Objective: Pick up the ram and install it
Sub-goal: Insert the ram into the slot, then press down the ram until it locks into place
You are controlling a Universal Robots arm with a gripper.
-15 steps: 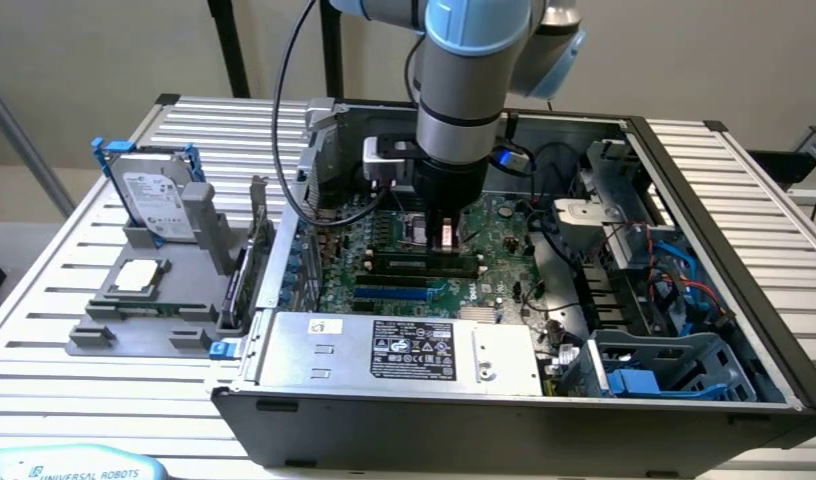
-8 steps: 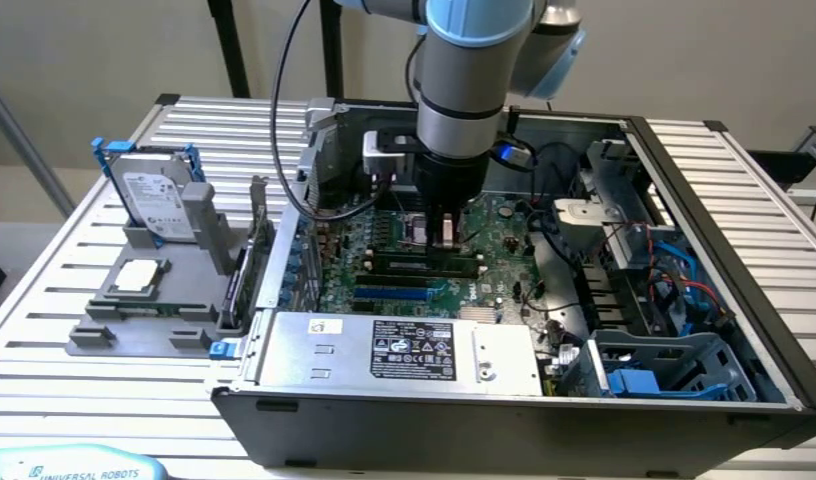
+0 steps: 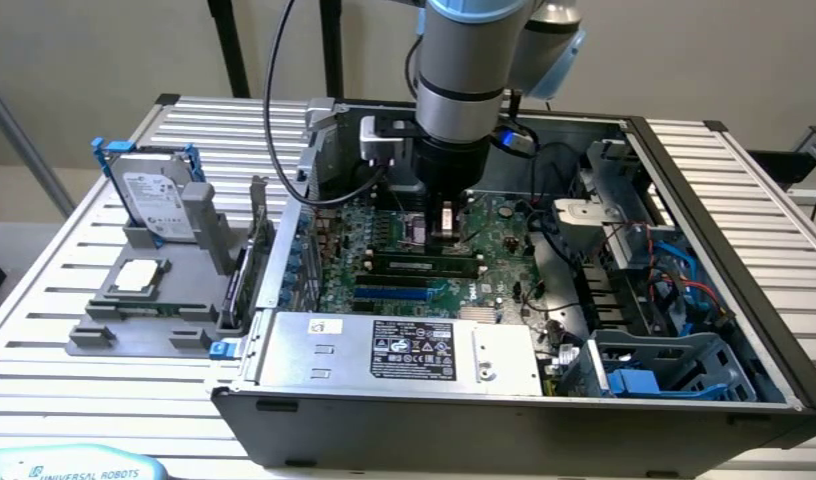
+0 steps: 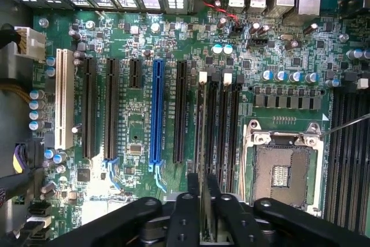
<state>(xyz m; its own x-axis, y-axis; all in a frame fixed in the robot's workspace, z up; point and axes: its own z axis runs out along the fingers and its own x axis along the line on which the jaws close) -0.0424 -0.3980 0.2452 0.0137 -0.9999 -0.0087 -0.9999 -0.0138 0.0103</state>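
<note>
While the computer case [image 3: 728,300] holds the motherboard [image 4: 144,102], fingers [image 4: 186,212] flank the ram [image 4: 203,160].

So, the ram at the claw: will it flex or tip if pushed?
Likely stiff: the ram is a thin flat board, seen edge-on. Probably light for its length. Standing on edge at the memory slots, it could tip sideways if nudged.

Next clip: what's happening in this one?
A robot arm reaches down into an open PC case, its tool low over the motherboard. The ram stands on edge in a memory slot beside the empty CPU socket, with the tool's fingers on either side of its middle. Outside the case, a hard drive and a processor sit on a grey rack.
</note>
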